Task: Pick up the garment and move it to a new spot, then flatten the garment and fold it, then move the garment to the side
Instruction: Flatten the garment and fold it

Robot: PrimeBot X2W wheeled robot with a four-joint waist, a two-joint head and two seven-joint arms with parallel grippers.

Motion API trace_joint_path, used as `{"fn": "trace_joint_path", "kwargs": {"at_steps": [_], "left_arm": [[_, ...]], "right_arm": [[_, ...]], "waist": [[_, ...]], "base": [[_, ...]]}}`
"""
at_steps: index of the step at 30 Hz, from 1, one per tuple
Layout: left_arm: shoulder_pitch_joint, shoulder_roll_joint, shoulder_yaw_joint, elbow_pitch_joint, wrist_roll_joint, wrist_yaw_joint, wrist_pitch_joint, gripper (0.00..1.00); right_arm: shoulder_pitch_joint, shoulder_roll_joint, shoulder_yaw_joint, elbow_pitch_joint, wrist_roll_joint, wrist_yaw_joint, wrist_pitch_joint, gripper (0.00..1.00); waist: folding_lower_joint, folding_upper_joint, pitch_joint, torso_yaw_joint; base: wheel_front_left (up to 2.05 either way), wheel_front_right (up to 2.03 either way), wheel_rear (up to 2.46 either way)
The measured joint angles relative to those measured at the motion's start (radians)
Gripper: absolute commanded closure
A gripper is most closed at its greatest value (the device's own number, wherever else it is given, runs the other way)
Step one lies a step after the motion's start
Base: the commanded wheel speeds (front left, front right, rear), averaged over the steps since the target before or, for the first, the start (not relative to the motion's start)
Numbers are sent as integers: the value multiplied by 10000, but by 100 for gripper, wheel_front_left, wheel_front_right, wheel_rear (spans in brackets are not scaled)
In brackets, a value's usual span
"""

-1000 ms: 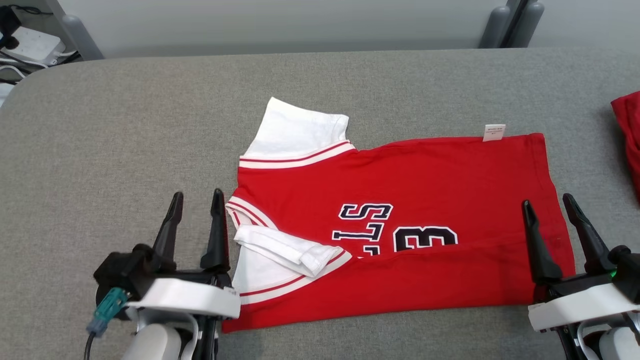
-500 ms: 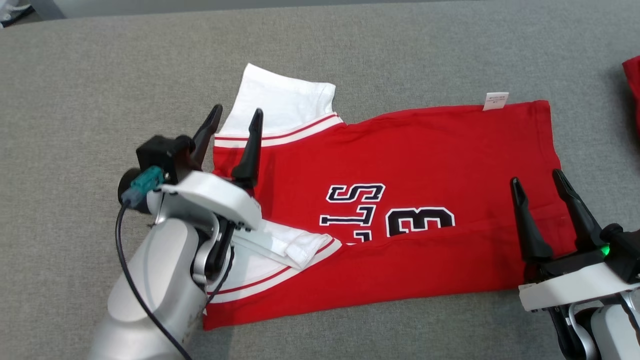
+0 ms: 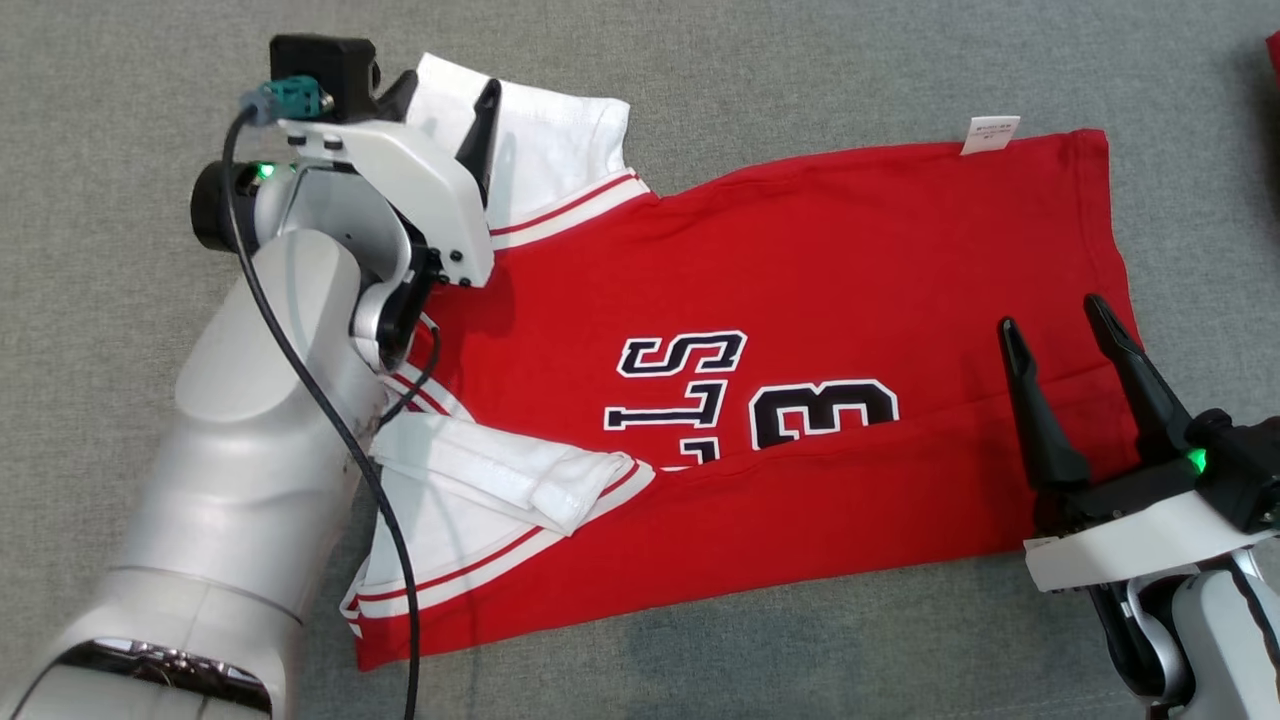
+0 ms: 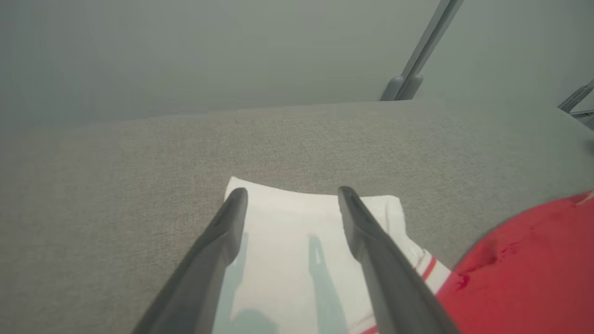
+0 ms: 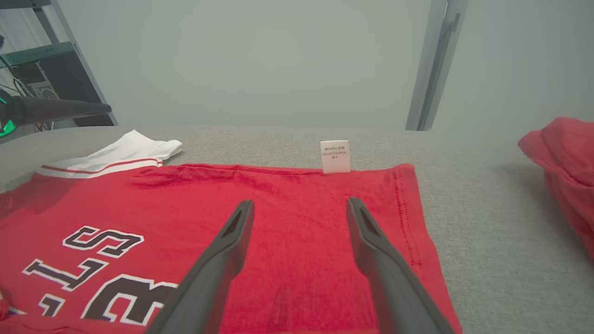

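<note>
Your grey table carries the red garment partly folded across its middle, lettering up. The right wrist view gives you more of a second red cloth at the table's right, a mere sliver from the head. The left gripper is over the far white sleeve, jaws wide and empty; the left wrist view adds finger shadows on it. The right gripper is over the hem end, equally spread and empty. A white label sticks out at the far hem.

One red jersey, one label, one other red cloth
</note>
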Motion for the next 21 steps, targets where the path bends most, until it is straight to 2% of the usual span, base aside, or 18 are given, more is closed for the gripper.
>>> {"fn": "trace_joint_path", "kwargs": {"at_steps": [5,11,21], "left_arm": [[-1157,46,136,1620,-71,104,443,0],[-1721,17,136,2986,-86,98,548,0],[-2549,79,111,4324,-153,-36,203,0]], "right_arm": [[-163,-36,322,-12,13,0,0,0],[-244,-105,566,42,23,0,0,0],[-241,-107,761,69,23,0,0,0]], "waist": [[0,0,312,-226],[0,0,352,-383],[0,0,480,-734]], "base": [[0,0,0],[0,0,0],[0,0,0]]}}
